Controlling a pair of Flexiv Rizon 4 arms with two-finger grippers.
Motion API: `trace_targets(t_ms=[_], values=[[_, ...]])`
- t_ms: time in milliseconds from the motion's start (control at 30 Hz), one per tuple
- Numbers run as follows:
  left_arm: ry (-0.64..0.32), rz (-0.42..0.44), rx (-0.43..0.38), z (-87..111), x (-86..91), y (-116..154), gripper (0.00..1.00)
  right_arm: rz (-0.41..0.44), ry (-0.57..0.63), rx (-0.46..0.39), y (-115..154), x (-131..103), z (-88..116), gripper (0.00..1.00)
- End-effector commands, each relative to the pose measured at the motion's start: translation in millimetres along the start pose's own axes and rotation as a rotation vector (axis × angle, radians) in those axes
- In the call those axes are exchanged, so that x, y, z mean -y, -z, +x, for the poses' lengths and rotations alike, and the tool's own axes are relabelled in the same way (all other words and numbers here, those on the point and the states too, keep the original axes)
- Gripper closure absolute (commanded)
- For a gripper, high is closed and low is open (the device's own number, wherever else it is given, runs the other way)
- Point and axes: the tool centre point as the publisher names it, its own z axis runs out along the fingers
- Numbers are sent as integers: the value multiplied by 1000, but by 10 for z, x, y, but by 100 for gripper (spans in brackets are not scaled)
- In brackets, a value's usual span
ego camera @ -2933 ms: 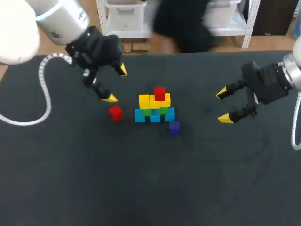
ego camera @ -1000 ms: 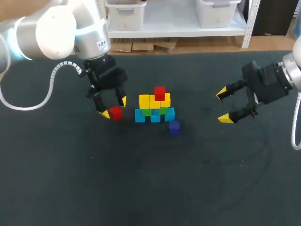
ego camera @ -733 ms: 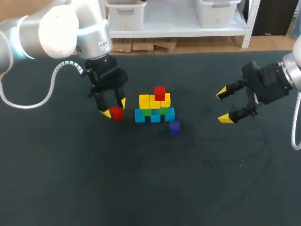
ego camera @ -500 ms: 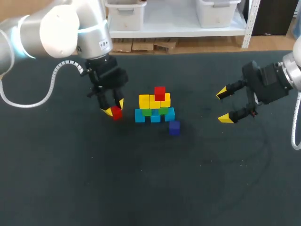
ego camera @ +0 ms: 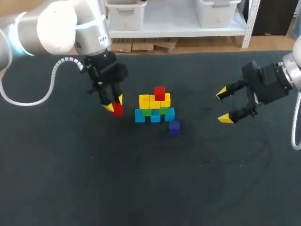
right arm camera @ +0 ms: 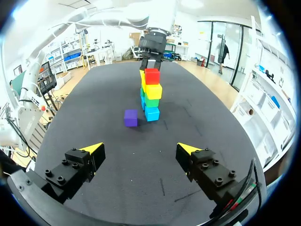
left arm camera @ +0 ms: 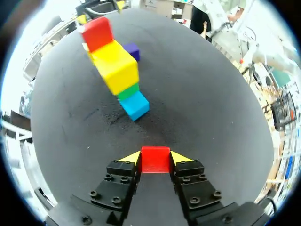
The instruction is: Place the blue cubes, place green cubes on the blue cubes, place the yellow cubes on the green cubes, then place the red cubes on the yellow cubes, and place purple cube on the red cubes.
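1. The left gripper, in the upper left of the head view, is clenched on a loose red cube. In the left wrist view one yellow-tipped finger presses on each of two opposite sides.
2. That cube sits square between the fingers, one flat face toward the wrist camera and its edges in line with them. Being a cube, it has no long axis. Whether it is clear of the table cannot be told.
3. Just right of it in the head view, near the middle of the frame, stands the block wall. The blue cubes are at the bottom, the green cubes are on them, and the yellow cubes are above those.
4. One red cube sits on the yellow row, toward its right end.
5. The wall's long axis runs left to right across the head view. In the left wrist view it stands ahead of the fingers, apart from the held cube.
6. The purple cube lies alone on the table, just below the wall's lower right corner and not touching it.
7. The right gripper, at the right of the frame, is spread wide with nothing between its fingers. It is well apart from the wall, which its wrist view shows end-on.
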Motion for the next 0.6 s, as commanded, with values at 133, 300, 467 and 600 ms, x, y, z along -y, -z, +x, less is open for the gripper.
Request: trace_targets(t_ms=[133, 300, 467, 600], values=[[157, -81, -60, -161, 217, 419, 100, -1, 1, 3, -9, 7, 5, 0], [287, -133, -85, -322, 236, 678, 100, -1, 1, 3, -9, 7, 5, 0], [399, -246, -84, -525, 190, 923, 100, -1, 1, 3, -9, 7, 5, 0], [464, -310, -43, -655, 146, 1033, 100, -1, 1, 3, -9, 7, 5, 0]])
